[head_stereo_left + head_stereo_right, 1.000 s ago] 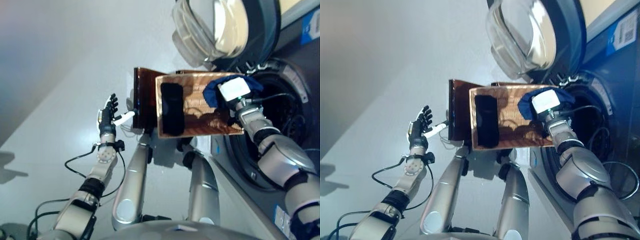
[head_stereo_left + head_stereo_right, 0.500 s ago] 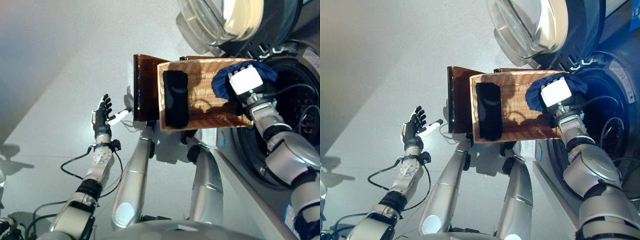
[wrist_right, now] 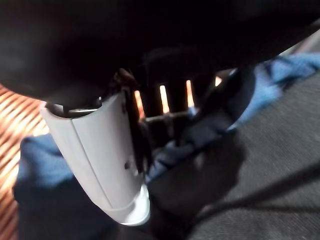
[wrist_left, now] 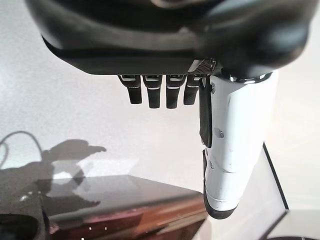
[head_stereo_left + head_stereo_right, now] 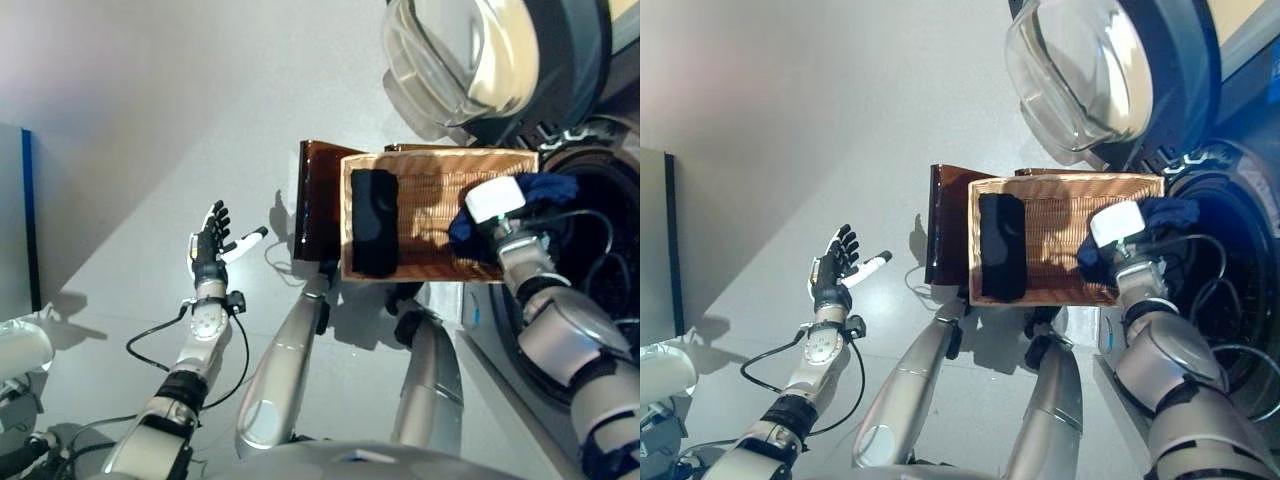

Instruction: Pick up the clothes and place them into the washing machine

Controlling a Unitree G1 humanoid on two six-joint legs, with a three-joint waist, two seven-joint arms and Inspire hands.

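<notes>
Still about where it was against the basket, the blue garment [image 5: 520,200] is now seen at the basket's end nearest the washing machine [image 5: 1230,300], with part of the cloth lying over the dark opening; 1 second earlier it already reached partly past the wicker. The right hand [image 5: 495,200] is curled round the blue garment, as its wrist view shows: thumb [image 3: 107,160] and fingers [image 3: 165,117] are pinched into the cloth. The garment's apparent shift is owed to the camera, since the whole scene has slid rightward in both eye views and a dark panel [image 5: 25,215] has come into view at the left.

The wicker basket [image 5: 430,180] rests in front of the machine, below the open door [image 5: 1090,70]. 1 dark garment [image 5: 372,220] is left lying in it, untouched.

The left hand [image 5: 210,245] is held spread and empty over the floor, well apart from the basket, much as before.

The transfer is judged to be under way but not finished: the blue garment has yet to be released inside the drum, and the dark one remains to be fetched.
</notes>
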